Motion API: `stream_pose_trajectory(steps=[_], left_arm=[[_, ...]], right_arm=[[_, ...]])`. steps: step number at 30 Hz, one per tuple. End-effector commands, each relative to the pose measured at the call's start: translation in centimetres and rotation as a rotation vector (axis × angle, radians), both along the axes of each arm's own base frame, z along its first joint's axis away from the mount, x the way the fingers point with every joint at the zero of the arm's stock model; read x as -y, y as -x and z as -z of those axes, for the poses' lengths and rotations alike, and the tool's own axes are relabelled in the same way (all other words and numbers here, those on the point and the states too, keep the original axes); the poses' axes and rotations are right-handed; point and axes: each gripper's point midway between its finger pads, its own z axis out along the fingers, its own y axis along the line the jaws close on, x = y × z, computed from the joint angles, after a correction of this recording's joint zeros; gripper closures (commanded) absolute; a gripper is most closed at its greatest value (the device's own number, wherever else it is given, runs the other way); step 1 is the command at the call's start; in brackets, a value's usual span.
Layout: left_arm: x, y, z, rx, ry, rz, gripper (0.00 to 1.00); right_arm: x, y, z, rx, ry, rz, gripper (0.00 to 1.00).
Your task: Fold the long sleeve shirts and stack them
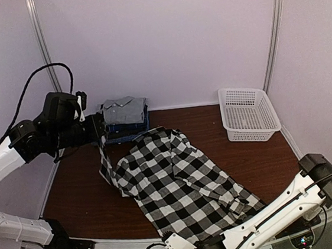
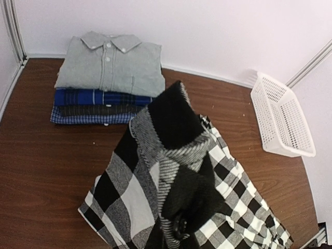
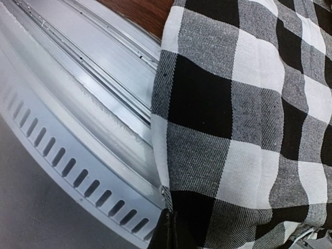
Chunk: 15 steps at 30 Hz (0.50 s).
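The black-and-white checked shirt point(image 1: 178, 180) lies spread across the middle of the brown table point(image 1: 85, 204). My left gripper point(image 1: 101, 140) holds its far left corner up off the table, shut on the cloth. In the left wrist view the checked shirt point(image 2: 124, 187) drapes over and hides my fingers. My right gripper point(image 1: 190, 242) is at the near edge, shut on the shirt's hem; the right wrist view shows the dark fingertips point(image 3: 174, 231) pinching the checked cloth point(image 3: 233, 129). Folded shirts are stacked point(image 1: 124, 122) at the back left, a grey shirt point(image 2: 111, 67) on top, blue checked ones beneath.
A white lattice basket point(image 1: 248, 113) stands at the back right of the table, also in the left wrist view as the white basket point(image 2: 282, 114). An aluminium rail point(image 3: 78, 104) runs along the near table edge under the right gripper. White walls close in behind.
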Motion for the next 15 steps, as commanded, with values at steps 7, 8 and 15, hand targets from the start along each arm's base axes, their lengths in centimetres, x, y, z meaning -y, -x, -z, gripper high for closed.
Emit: stream_pose_trajectory(steps=[7, 8, 15], left_arm=[[1.6, -3.9, -7.3, 0.17, 0.014, -0.023, 1.0], [2.1, -4.3, -7.4, 0.174, 0.018, -0.015, 1.0], [6.5, -7.8, -9.6, 0.232, 0.044, 0.05, 1.0]], right_arm=[[1.3, -2.0, -6.1, -0.096, -0.271, 0.099, 1.0], [1.5, -2.4, -6.4, -0.1, -0.282, 0.108, 1.0], [4.8, -6.0, -7.6, -0.115, -0.336, 0.201, 1.0]])
